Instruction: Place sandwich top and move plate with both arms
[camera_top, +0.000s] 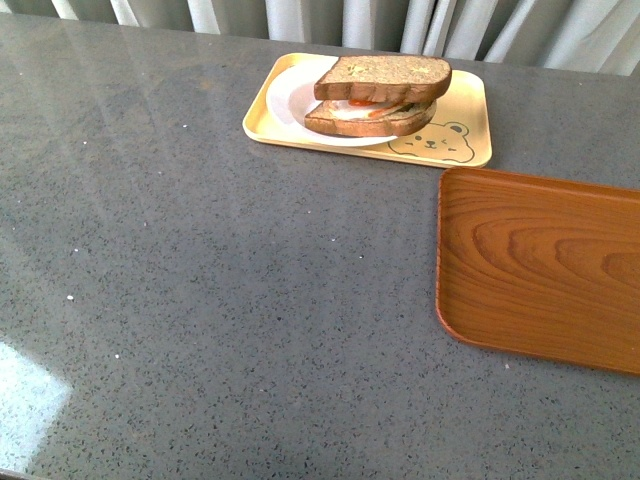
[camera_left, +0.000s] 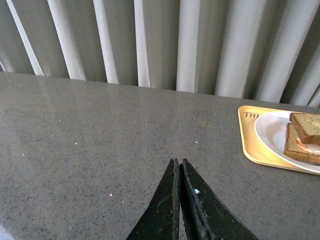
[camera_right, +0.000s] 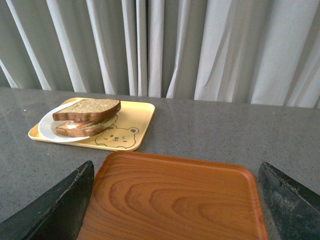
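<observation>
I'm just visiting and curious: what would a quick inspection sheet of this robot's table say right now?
Surface: grey speckled table, with glare patches.
Job's things: top slice already on the sandwich, on the white plate, which sits in the yellow bear tray.
Clutter: empty wooden tray beside it.
Grippers: left gripper shut, holding nothing; right gripper open above the wooden tray.
Cables: nothing seen.
Surroundings: pale curtains behind the table.

Two bread slices (camera_top: 383, 77), one plate (camera_top: 290, 100), two trays (camera_top: 460, 135).
</observation>
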